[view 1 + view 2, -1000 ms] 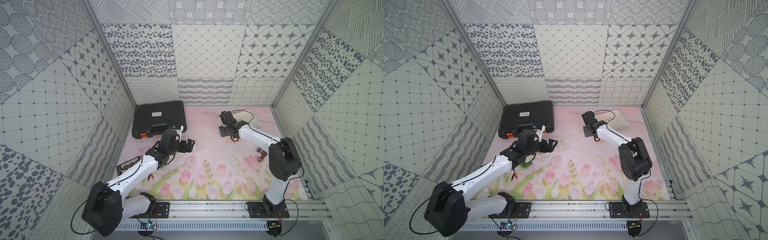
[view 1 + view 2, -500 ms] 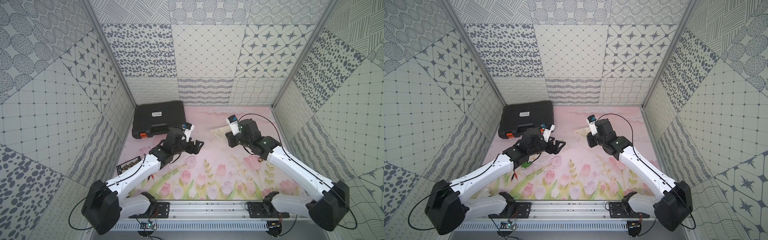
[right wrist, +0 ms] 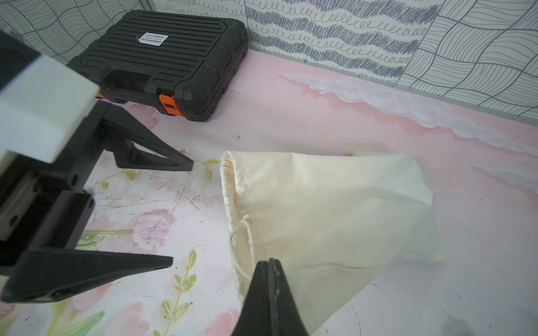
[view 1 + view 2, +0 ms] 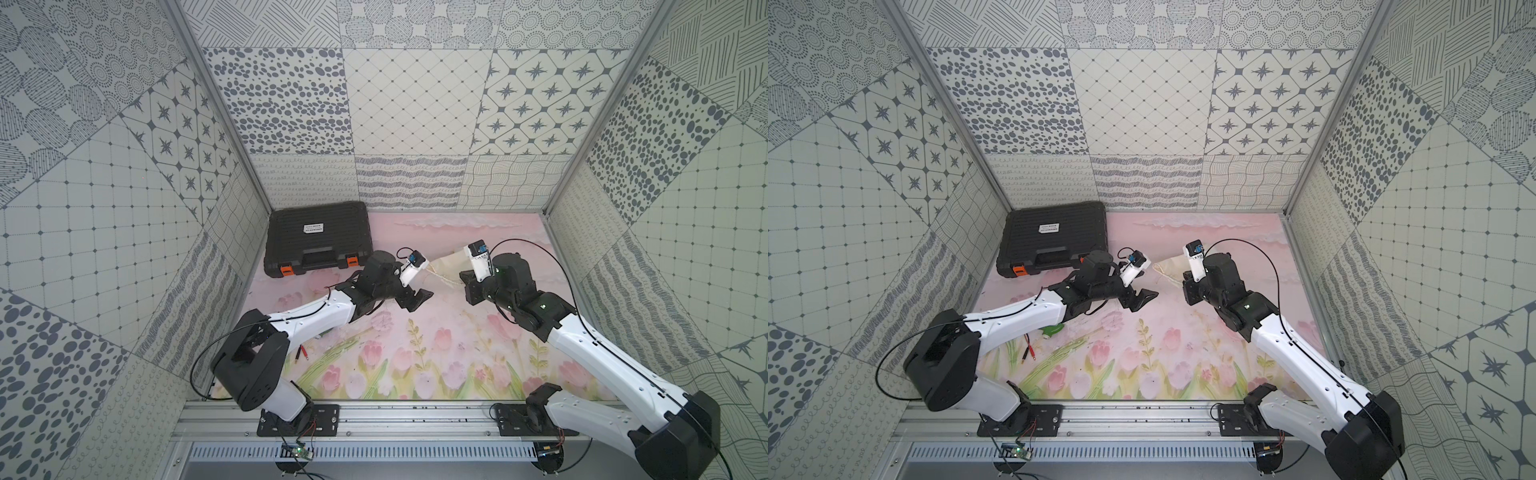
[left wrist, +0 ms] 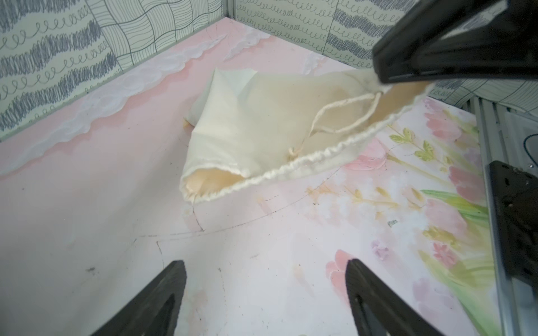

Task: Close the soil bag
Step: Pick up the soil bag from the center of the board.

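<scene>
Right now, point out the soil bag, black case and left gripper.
soil bag (image 5: 256, 125): left wrist view, cloth side.
black case (image 4: 332, 241): in a top view, ribbed lid.
left gripper (image 5: 265, 261): left wrist view, between jaws.

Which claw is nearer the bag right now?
Right. The right claw is shut on the bag's mouth edge, by the cord. The left claw is open, facing the mouth's other end and short of the cloth, not touching it.

One soil bag (image 5: 262, 131) lies on the counter. One black case (image 4: 318, 237) has two orange latches (image 4: 286, 271). There are two grippers, the left gripper (image 5: 265, 263) and the right gripper (image 3: 269, 261). Two small red-tipped pins (image 4: 1029, 352) and one green scrap (image 4: 1051, 330) sit nearby.
</scene>
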### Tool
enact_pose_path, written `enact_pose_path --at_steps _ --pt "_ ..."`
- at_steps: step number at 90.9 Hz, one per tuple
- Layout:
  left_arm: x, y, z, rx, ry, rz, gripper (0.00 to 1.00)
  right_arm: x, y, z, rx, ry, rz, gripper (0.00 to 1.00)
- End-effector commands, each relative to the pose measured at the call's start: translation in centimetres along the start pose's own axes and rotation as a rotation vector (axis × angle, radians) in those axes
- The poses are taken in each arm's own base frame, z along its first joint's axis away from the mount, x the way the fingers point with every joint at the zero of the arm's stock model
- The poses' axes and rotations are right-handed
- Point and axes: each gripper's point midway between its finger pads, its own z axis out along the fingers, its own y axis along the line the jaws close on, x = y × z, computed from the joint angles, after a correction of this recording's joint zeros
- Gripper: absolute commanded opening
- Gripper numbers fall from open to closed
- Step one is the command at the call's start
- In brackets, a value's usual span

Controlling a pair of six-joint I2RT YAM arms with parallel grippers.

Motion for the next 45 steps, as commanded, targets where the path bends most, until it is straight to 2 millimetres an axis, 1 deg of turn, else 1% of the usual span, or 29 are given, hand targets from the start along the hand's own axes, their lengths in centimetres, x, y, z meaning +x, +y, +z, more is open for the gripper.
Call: enact_pose_path --at_steps 1,11,22,33,40,45 --pt "-4.7 1.0 2.6 -0.006 -0.185 0.343 0.93 -1.6 0.6 -0.1 -0.037 -0.075 0.027 0.00" --pt "-4.9 1.4 3.5 0.022 -0.200 0.352 0.94 -1.6 0.6 0.0 -0.040 -0.082 0.041 0.00" --pt "-3.9 0.5 4.3 0.101 -0.194 0.380 0.90 -2.0 0.7 0.0 -0.046 -0.092 0.046 0.00" --pt "-2.3 -0.5 4.6 0.169 -0.168 0.372 0.75 -2.5 0.7 -0.2 -0.044 -0.105 0.048 0.00" --pt "-1.4 -0.6 4.7 0.179 -0.161 0.350 0.66 -2.7 0.6 -0.2 -0.040 -0.111 0.054 0.00" --pt "-1.1 -0.5 4.6 0.180 -0.166 0.335 0.59 -2.9 0.6 -0.1 -0.038 -0.115 0.061 0.00"
